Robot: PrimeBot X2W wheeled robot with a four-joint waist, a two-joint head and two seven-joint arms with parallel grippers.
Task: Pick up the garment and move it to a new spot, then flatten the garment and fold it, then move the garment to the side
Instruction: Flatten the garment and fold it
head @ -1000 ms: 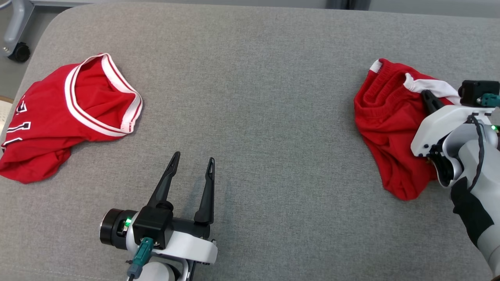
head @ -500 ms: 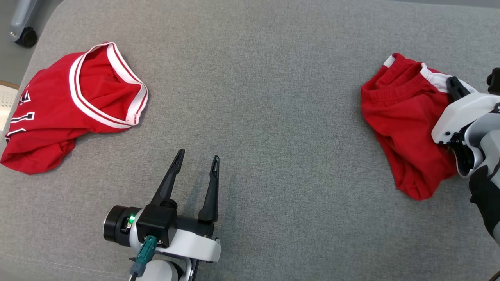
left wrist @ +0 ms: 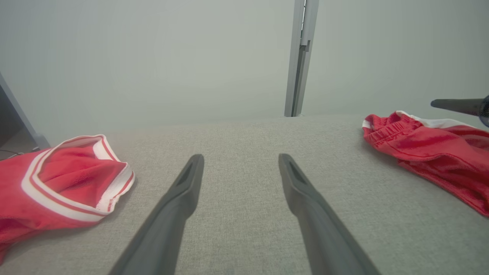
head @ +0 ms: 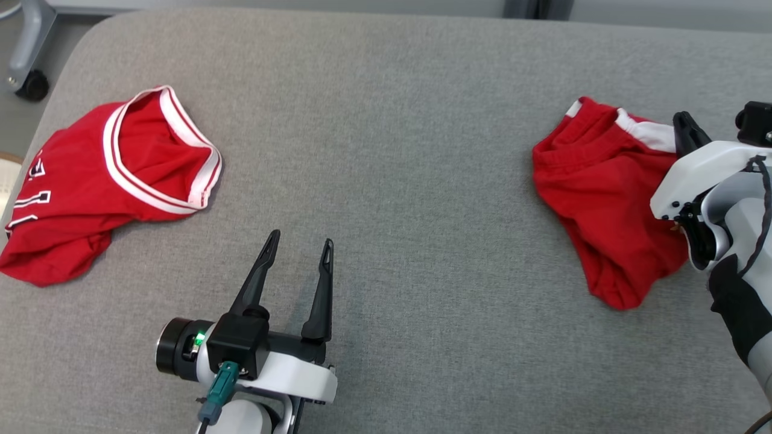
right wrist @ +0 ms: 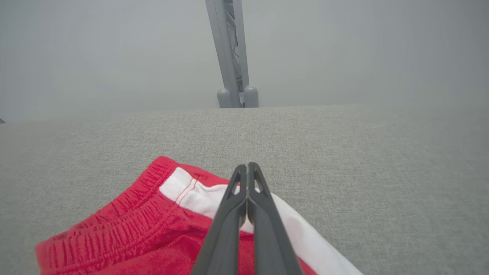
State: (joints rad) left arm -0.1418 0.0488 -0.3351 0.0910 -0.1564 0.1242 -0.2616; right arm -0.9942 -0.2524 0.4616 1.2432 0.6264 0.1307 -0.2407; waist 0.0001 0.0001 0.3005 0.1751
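On the table, the jersey lies against the left edge, roughly midway between the near and far edges. The shorts lie close to the right edge, about level with the jersey and well apart from it. The left gripper hangs over the table's near half, left of centre. It is right of the jersey and nearer the front edge, with its fingers pointing toward the far edge. The right gripper reaches in from the right edge, over the shorts' far right corner. A caster stands on the floor off the far left corner. A post rises behind the far edge, right of centre.
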